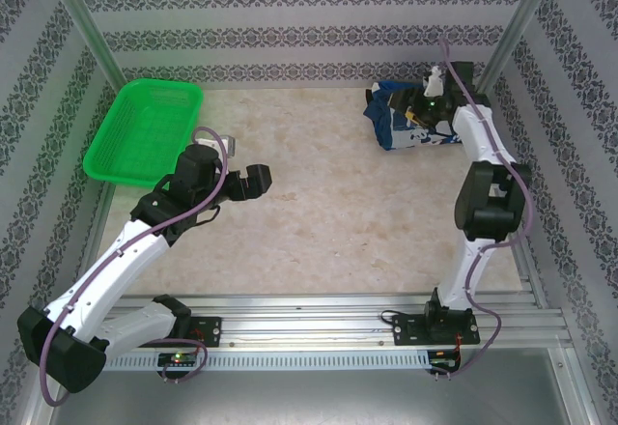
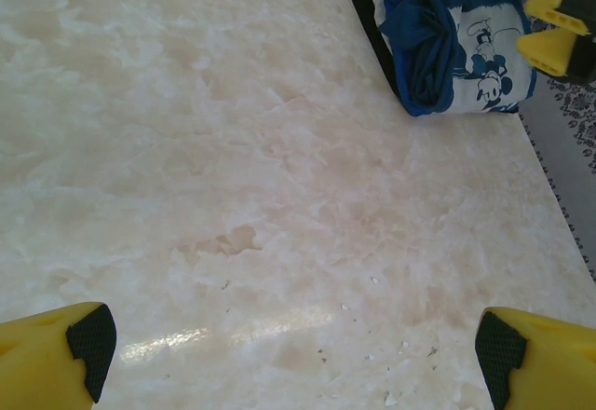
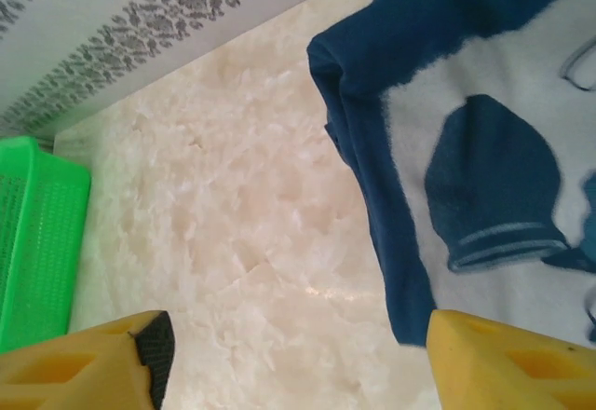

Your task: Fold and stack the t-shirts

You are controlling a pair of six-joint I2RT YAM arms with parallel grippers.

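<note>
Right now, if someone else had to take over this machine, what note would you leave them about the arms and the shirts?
Left gripper: open, holding nothing, over bare table.
Right gripper: open, holding nothing, at the edge of the t-shirts.
Where: the shirts sit in one pile at the far right corner, well apart from the green basket at the far left.
Done: the shirts are piled together.
Left: the top layer looks bunched, so the pile probably needs flattening and squaring. How well the lower shirts are folded cannot be told.
</note>
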